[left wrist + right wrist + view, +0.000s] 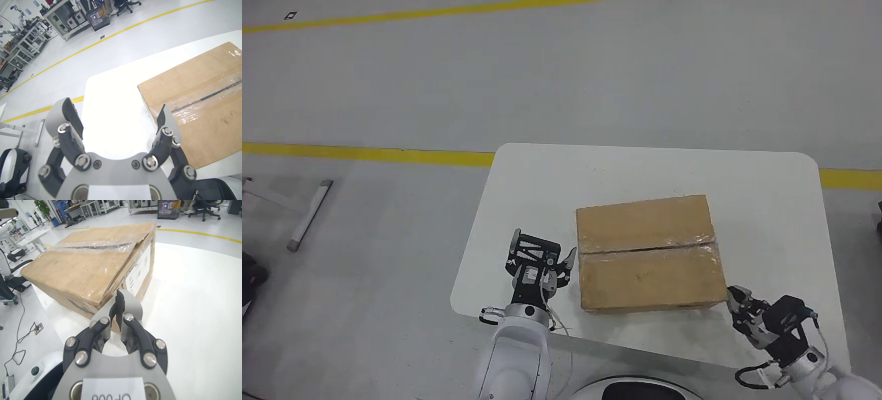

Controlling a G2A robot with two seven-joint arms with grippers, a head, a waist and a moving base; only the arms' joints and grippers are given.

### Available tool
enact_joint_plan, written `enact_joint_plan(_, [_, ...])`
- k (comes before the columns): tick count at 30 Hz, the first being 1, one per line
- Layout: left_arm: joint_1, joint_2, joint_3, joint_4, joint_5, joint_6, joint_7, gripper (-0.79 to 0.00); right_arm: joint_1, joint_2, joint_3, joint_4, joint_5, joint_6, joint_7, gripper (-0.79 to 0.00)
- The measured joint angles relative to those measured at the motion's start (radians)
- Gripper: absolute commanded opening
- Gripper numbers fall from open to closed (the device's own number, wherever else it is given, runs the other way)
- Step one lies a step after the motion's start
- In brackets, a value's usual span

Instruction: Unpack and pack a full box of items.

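Note:
A closed brown cardboard box (647,253) lies on the white table (542,180), its two top flaps meeting at a seam covered by torn clear tape (208,96). My left gripper (539,262) stands open beside the box's left end, nothing between its fingers (72,115). In the left wrist view one fingertip sits just in front of the box's left edge, by the seam. My right gripper (739,303) is shut and empty, just off the box's near right corner (98,303). That end of the box (90,264) has a white label (140,270) and a lifted flap edge.
The table's near edge runs just behind both grippers. Bare tabletop (189,294) lies to the right of the box and beyond it. Yellow floor lines (362,154) cross the grey floor; workbenches (56,17) and office chairs stand far off.

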Motion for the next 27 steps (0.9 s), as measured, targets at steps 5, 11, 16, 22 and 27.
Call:
enact_joint_plan(5, [0.000, 0.000, 0.000, 0.000, 0.000, 0.000, 0.000, 0.000, -0.002, 0.000, -0.038, -0.012, -0.038, -0.042, -0.007, -0.785])
enact_joint_plan(11, [0.000, 0.000, 0.000, 0.000, 0.000, 0.000, 0.000, 0.000, 0.003, 0.000, -0.080, -0.029, -0.103, -0.040, -0.018, -0.785])
enact_joint_plan(16, [0.000, 0.000, 0.000, 0.000, 0.000, 0.000, 0.000, 0.000, -0.041, 0.001, 0.000, -0.064, -0.059, 0.057, -0.075, -0.785])
enact_joint_plan(22, [-0.008, 0.000, 0.013, 0.003, -0.011, -0.010, 0.016, 0.000, -0.173, 0.003, 0.206, -0.168, 0.096, 0.139, -0.110, -0.785])
enact_joint_plan(27, [-0.079, -0.005, 0.114, 0.040, -0.009, -0.075, 0.016, 0.000, -0.233, 0.002, 0.344, -0.213, 0.152, 0.159, -0.096, -0.785])
